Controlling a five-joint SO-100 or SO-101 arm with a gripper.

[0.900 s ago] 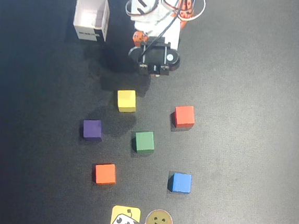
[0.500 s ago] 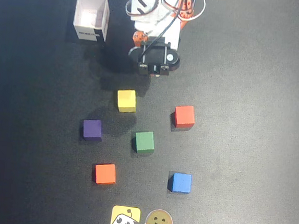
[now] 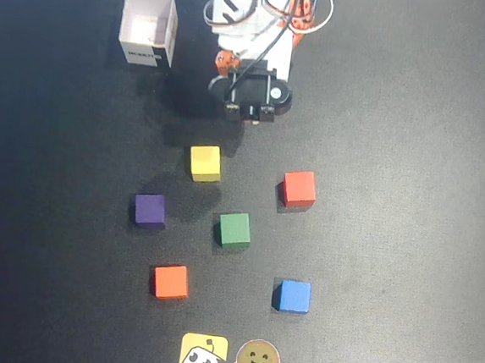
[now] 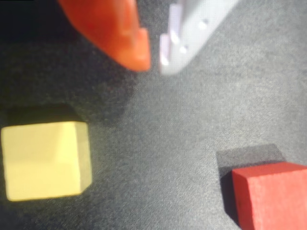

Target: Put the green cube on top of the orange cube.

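In the overhead view the green cube (image 3: 235, 229) sits on the black mat near the middle, and the orange cube (image 3: 171, 281) lies below and to its left. My gripper (image 3: 249, 119) hangs near the top of that view, well above both cubes and touching neither. The wrist view shows my gripper (image 4: 154, 64) with its orange finger (image 4: 129, 38) and white finger (image 4: 187, 33) almost tip to tip, shut and empty. Neither the green nor the orange cube appears in the wrist view.
A yellow cube (image 3: 205, 163) (image 4: 45, 160) and a red cube (image 3: 299, 188) (image 4: 271, 194) lie just below the gripper. A purple cube (image 3: 150, 210) and a blue cube (image 3: 294, 296) flank the green one. A white open box (image 3: 148, 27) stands top left; two stickers (image 3: 227, 358) lie at the bottom edge.
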